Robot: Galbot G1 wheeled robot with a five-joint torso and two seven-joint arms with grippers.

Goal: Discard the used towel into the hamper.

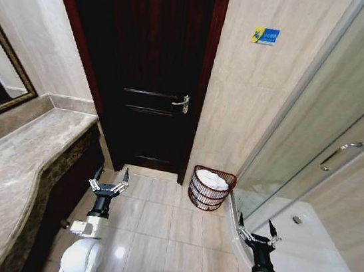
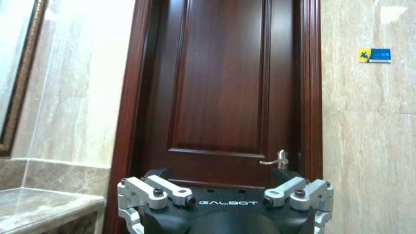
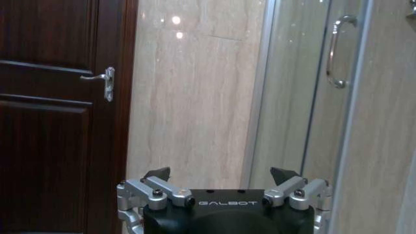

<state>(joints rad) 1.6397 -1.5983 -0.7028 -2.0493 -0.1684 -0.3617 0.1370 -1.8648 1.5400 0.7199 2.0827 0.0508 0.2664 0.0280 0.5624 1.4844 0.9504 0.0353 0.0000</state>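
The door point(image 1: 153, 72) is dark reddish wood with a smooth, slightly glossy finish and a shiny metal handle point(image 1: 182, 102). Beside it, the walls are polished beige stone tile, and the floor tiles point(image 1: 158, 217) below shine with glare. The hamper point(image 1: 210, 189), just beside the door, is dark open wire weave holding white soft cloth point(image 1: 212, 179). The table point(image 1: 8, 180) is glossy veined marble.
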